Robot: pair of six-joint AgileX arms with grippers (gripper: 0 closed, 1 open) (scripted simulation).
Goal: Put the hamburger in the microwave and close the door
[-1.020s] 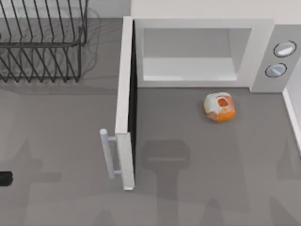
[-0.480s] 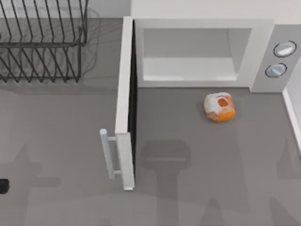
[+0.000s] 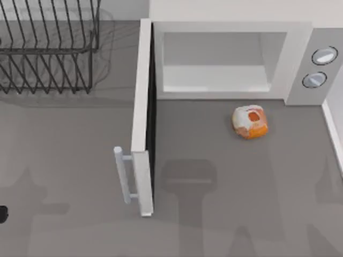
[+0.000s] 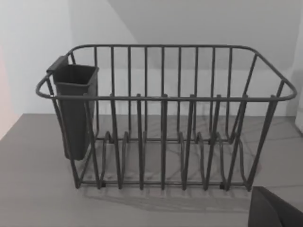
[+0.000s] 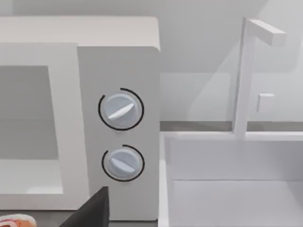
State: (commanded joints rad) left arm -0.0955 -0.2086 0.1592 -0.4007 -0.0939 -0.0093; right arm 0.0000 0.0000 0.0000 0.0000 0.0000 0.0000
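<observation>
Here the hamburger (image 3: pixel 250 121) sits on the table (image 3: pixel 225 182) before the open microwave (image 3: pixel 225 59) — both grippers' grip states unreadable.

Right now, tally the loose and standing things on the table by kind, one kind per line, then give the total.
White-grey boxy microwave with its door open: 1
Orange and cream roundish hamburger on the table in front of it: 1
Black wire dish rack: 1
Dark plastic cup hung on the rack: 1
White basin beside the microwave: 1
Total: 5
</observation>
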